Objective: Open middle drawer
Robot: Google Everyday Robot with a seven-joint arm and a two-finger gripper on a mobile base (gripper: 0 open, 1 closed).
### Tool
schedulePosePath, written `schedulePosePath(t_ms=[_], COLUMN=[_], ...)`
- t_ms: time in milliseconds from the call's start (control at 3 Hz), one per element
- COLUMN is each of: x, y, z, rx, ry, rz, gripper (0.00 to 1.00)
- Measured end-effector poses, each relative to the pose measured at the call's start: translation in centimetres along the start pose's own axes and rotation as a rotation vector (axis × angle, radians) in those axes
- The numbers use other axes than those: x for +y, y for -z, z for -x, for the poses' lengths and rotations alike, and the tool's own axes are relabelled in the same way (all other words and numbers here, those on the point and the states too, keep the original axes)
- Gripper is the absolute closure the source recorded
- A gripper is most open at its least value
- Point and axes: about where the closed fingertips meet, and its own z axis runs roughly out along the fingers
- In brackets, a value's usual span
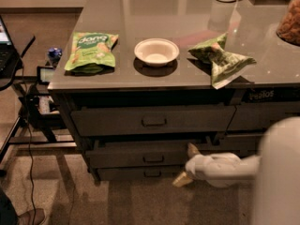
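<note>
The middle drawer is a wide dark front of medium height with a small rectangular pull handle. It sits between the taller top drawer and the slim bottom drawer. A pale strip shows along its top edge, so it stands slightly out. My gripper reaches in from the right on a white arm. It is in front of the drawer's right part, just right of the handle. Its fingers are spread, one up and one down, and hold nothing.
The grey counter top holds a green chip bag, a white bowl and a crumpled green bag. A black stand with cables is at the left. My white body fills the lower right.
</note>
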Motion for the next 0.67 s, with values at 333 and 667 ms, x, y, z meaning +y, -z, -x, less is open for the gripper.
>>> schedulePosePath(t_ms=[333,667], x=[0.13,0.38], y=[1.98,2.08], z=[-2.85,-2.55], rx=[0.014,0.007], ry=[-0.046,-0.051], rz=[-0.019,-0.017], gripper=[0.0,0.0])
